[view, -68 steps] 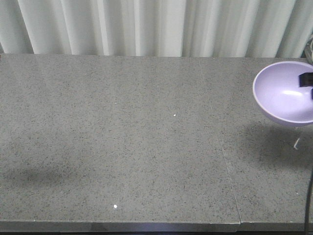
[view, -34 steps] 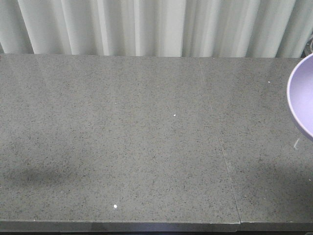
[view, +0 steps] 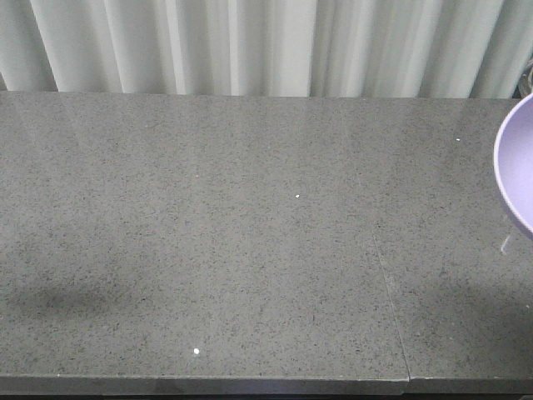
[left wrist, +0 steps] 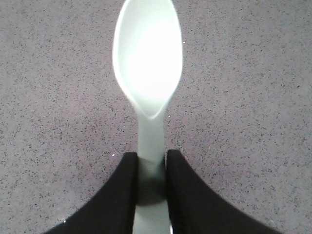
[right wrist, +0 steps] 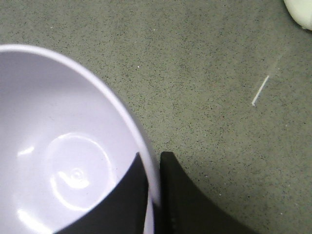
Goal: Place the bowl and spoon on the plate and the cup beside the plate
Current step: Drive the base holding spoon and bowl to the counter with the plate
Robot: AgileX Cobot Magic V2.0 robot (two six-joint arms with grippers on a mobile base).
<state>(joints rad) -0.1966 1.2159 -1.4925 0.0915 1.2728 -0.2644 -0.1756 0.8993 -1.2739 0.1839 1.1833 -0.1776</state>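
My left gripper [left wrist: 150, 163] is shut on the flat handle of the pale mint-green spoon [left wrist: 147, 63], whose oval scoop points away over the speckled table. My right gripper [right wrist: 154, 163] is shut on the rim of the lavender bowl [right wrist: 53, 146], one finger inside and one outside. In the front view only the bowl's left edge [view: 516, 167] shows at the right border, held above the table. The plate and the cup are out of view.
The grey speckled table [view: 250, 250] has a seam [view: 387, 283] running toward its front edge. White curtains [view: 250, 46] hang behind it. A pale rounded object [right wrist: 300, 12] sits at the top right corner of the right wrist view, near a white scratch [right wrist: 260, 90].
The bowl has moved right, from partly cut off by the front view's right border to mostly past it, and has since crept slightly further right. The dark gripper seen inside it has left that view.
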